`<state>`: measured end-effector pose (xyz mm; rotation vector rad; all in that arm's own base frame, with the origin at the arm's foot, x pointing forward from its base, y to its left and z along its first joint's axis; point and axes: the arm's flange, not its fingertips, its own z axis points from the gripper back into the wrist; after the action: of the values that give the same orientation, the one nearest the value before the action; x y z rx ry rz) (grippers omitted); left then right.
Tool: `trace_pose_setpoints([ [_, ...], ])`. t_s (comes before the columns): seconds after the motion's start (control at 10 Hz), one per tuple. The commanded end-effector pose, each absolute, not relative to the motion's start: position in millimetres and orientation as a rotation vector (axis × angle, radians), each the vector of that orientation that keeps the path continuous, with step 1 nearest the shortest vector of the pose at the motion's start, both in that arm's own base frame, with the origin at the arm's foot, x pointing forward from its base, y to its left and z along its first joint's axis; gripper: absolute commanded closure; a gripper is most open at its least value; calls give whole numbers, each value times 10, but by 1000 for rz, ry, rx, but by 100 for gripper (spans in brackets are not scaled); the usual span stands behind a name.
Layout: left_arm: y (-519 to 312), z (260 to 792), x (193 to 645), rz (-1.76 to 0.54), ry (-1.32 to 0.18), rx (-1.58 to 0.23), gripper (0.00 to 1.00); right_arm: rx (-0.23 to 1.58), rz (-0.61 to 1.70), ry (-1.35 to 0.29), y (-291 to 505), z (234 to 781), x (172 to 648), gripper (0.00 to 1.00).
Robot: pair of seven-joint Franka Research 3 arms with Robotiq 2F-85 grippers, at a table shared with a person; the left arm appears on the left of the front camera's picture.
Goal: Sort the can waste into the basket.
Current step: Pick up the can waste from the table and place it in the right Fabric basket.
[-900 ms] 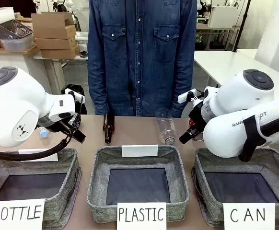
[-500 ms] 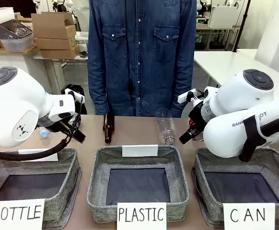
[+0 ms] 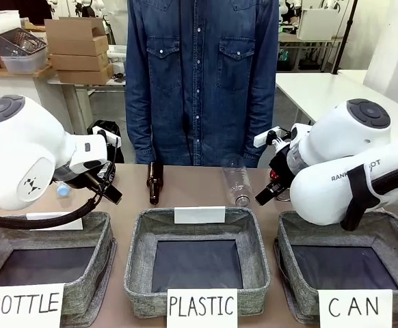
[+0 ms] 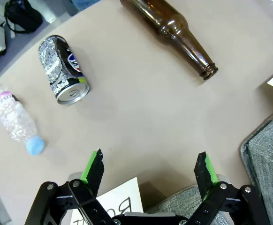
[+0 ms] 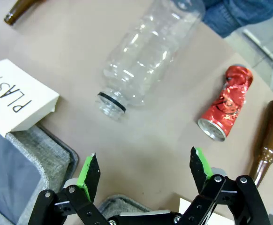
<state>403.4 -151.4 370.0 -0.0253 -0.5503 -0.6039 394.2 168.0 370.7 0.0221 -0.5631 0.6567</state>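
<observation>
**Pre-grasp: both cans on the table, nothing in the basket yet**

Both claws released, empty. Left gripper (image 4: 148, 168) hangs above bare tabletop, jaws spread, green pads apart. Right gripper (image 5: 143, 171) same, jaws wide, nothing between them.

Can waste: dark can (image 4: 64, 70) lies on its side at the table's left, silver end facing the left wrist camera, dented. Just beside it a crushed clear bottle with blue cap (image 4: 17, 121), apart from it. Brown bottle (image 4: 171, 35) lies further along, well apart from the can. Red can (image 5: 225, 110) lies on its side at the table's right, crumpled, between the big clear plastic bottle (image 5: 150, 51) and another brown bottle (image 5: 266, 136), touching neither.

Basket signed CAN (image 3: 383, 225) sits near right, dark floor bare as far as visible; right arm hides part of its far rim. PLASTIC basket (image 3: 254, 232) middle, BOTTLE basket (image 3: 96, 232) left. Person (image 3: 202, 75) stands at the far side, hands not visible.

Step judged: start of sort, approach phase. Next move likely calls for the right gripper to shift over the red can, line jaws across its body, descend, clamp. Avoid nudging the brown bottle next to it. Dark can is a long way from the CAN basket.
</observation>
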Motion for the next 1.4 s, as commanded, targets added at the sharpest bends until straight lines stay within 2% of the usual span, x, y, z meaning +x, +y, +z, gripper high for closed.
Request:
trace_pose_setpoints([
  [0.0,-1514,3700,4034,-604,-550,-25,0,22,657,-563,1680,3707,3942,0],
  [0.1,-1399,4065,3796,-658,-565,-53,0,109,684,-551,1543,4102,3708,0],
  [0.2,-1161,4519,3447,-725,-550,-112,0,78,614,-593,1297,4575,3383,0],
  [0.3,-841,4924,2931,-820,-639,-69,0,52,568,-757,969,4947,2994,0],
  [0.4,-637,5075,2615,-823,-735,-35,0,36,549,-851,823,5076,2748,0],
  [0.5,-580,5024,2641,-726,-710,27,0,-26,499,-862,836,5034,2738,0],
  [0.6,-1252,5073,3558,-780,-657,-56,0,65,571,-756,1268,5148,3558,0],
  [0.7,-980,5477,3316,-773,-700,-25,0,40,537,-840,1053,5552,3355,0],
  [0.8,-1135,5352,3401,-940,-513,-196,0,88,543,-793,1037,5487,3350,0],
  [0.9,-1011,5321,3508,-880,-366,-399,0,276,531,-741,905,5463,3288,0],
  [1.0,-770,5336,3608,-699,-170,-568,0,567,331,-562,730,5523,3253,0],
  [1.1,-351,5297,3693,-526,-204,-966,0,911,263,-425,371,5532,3189,0],
  [1.3,364,4989,3809,-165,-243,-1354,0,1228,-82,-273,-250,5331,3340,0],
])
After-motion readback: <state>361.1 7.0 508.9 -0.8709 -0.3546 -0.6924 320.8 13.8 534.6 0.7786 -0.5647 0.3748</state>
